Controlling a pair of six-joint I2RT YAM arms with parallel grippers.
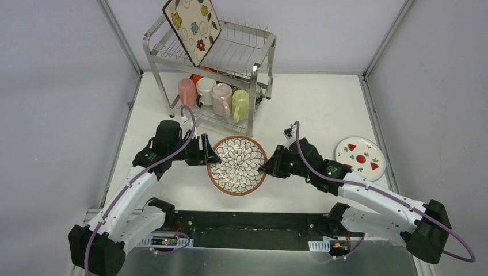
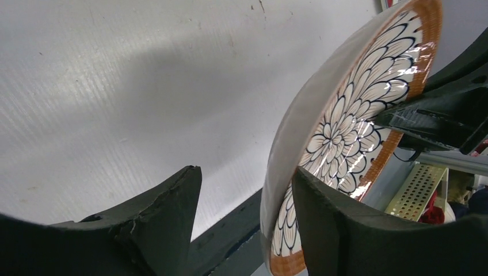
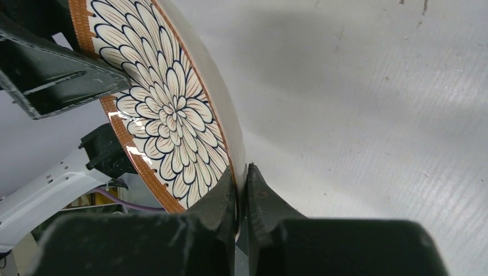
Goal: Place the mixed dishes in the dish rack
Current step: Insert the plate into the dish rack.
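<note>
Arms: both reach in from the near edge, at 7 and 5 o'clock, and meet over the middle of the table [image 1: 322, 109].
Petal plate [image 1: 237, 165]: at the table's centre between the 2 claws, face up and about level from above. In the wrist views its pale underside stands off the table with a shadow beneath, so it looks raised.
Right claw [image 1: 266, 168]: clamped on the petal plate's rim at 3 o'clock. Its fingers [image 3: 270, 213] are pressed together on the brown border, 1 on the face and 1 on the underside.
Left claw [image 1: 211, 156]: at the plate's rim at 9 o'clock, jaws apart and straddling the edge. 1 finger [image 2: 334, 230] lies over the patterned face. The other finger [image 2: 167, 213] stands apart from the underside, with bare table showing in the gap.
Red-marked plate [image 1: 361, 157]: flat on the table at 3 o'clock, beyond the right arm, apart from the petal plate.
Rack [image 1: 241, 49]: at 12 o'clock, at the far end of the table, 2 wire tiers.
Mugs [image 1: 221, 99]: 4 in a row on the rack's lower tier, from 9 to 3 o'clock pink, white, pink, yellow-green.
Square plate [image 1: 191, 29]: on the rack's upper tier toward 9 o'clock, tilted on edge with the floral face toward the arms.
</note>
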